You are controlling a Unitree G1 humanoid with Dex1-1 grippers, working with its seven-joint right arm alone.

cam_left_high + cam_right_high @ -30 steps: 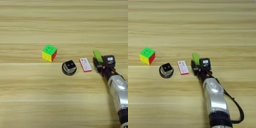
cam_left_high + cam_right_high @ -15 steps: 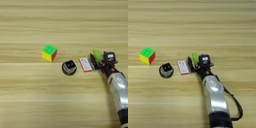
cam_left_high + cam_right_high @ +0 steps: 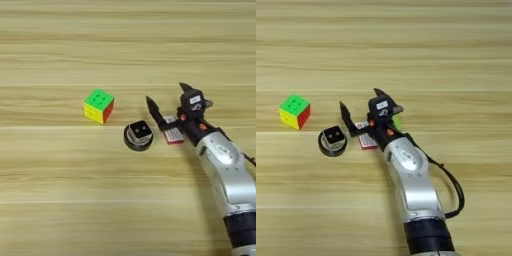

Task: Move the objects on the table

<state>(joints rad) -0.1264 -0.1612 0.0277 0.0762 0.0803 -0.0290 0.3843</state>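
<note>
Gripper (image 3: 360, 106) swung left over glossy rectangular eraser (image 3: 174, 135) | black fingers spread, empty

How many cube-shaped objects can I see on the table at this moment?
2. The multicoloured puzzle cube stands alone at the left. The tiny white cube with a black face sits in the black ring, just left of the open right gripper. The arm may hide more.
</note>
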